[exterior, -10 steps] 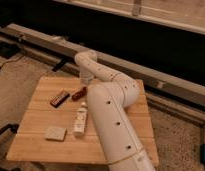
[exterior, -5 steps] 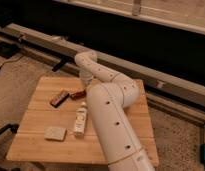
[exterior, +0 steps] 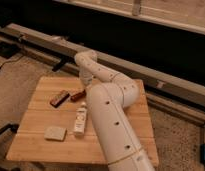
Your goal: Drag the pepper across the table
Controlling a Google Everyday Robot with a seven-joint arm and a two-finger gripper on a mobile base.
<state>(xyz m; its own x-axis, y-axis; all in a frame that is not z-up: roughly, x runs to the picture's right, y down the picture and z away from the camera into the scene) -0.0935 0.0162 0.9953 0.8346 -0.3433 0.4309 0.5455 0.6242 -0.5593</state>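
Note:
The pepper (exterior: 77, 95) is a small reddish-brown tapered piece lying on the light wooden table (exterior: 121, 142), left of centre near the far side. My gripper (exterior: 86, 83) hangs from the white arm, pointing down. It is right at the pepper's far right end, touching it or just above it. The wrist hides the contact.
A dark brown flat bar (exterior: 59, 98) lies just left of the pepper. A white bottle (exterior: 80, 120) lies on its side in front of the pepper. A pale beige block (exterior: 55, 132) sits near the front left. My arm (exterior: 113, 125) covers the table's right half.
The pepper has slid slightly left and toward the front, closer to the dark bar, with my gripper closing. The other things have not moved.

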